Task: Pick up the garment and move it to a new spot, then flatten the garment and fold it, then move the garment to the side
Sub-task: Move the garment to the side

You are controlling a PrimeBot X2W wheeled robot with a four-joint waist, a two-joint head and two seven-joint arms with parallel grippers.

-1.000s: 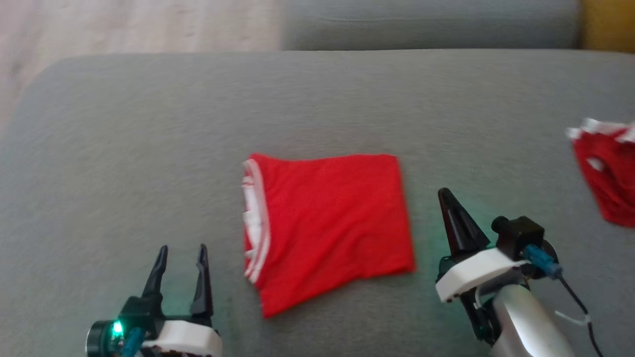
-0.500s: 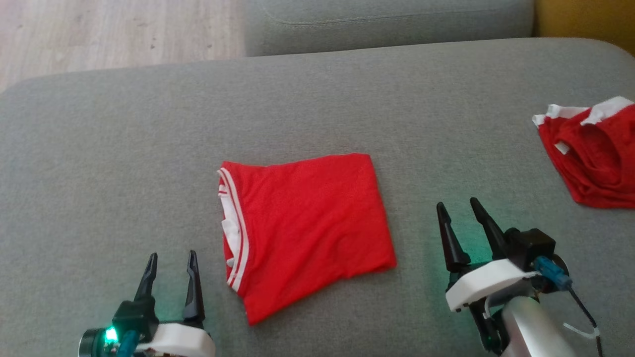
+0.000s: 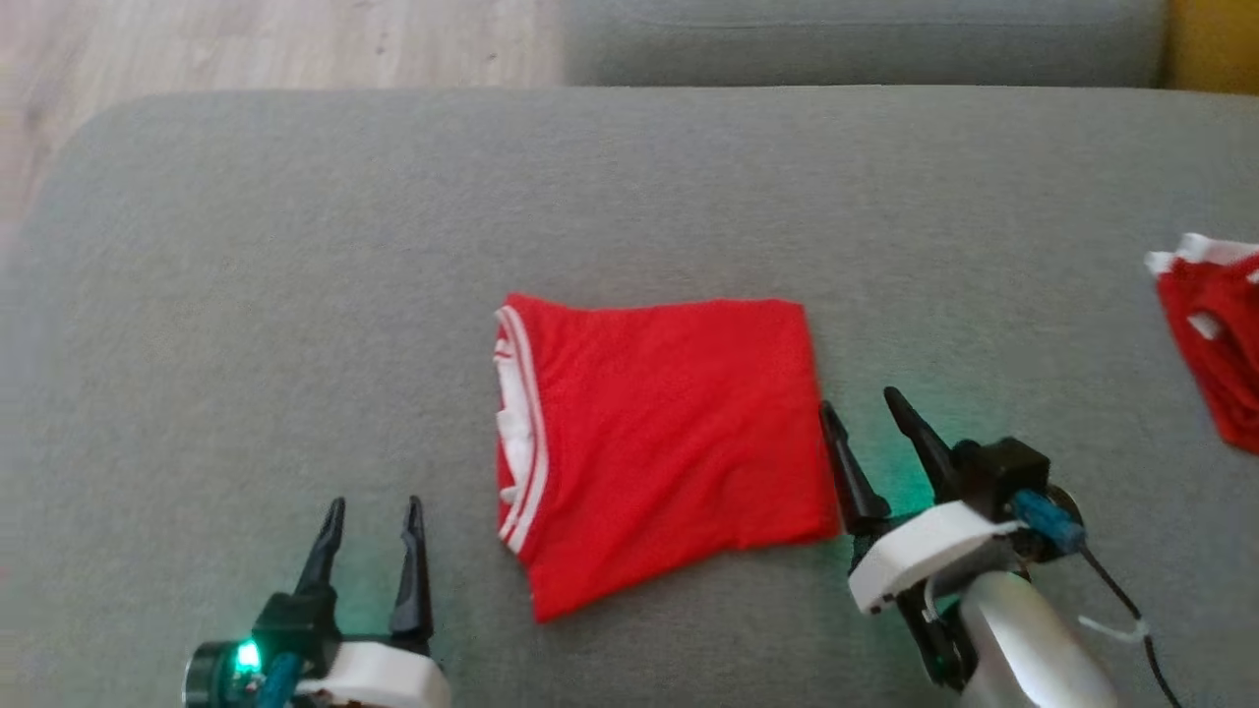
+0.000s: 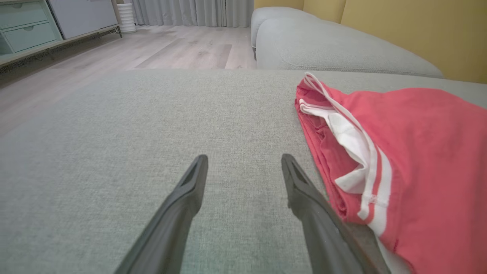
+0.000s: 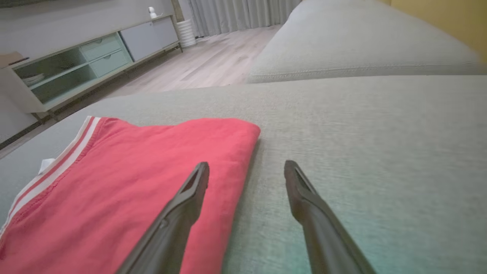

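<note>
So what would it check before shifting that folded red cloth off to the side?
1. Fold finished: ok, the red garment lies as a tidy rectangle on the grey cushion.
2. Open and placed: ok, the right claw is open, straddling the garment's right edge.
3. Other side ready: ok, the left claw is open beside the striped edge.
4. Garment gripped: not ok, neither claw is shut on it.
5. Room to the side: ok on the left; a folded red pile lies at the right.
6. Finger under the fabric: cannot tell.
</note>
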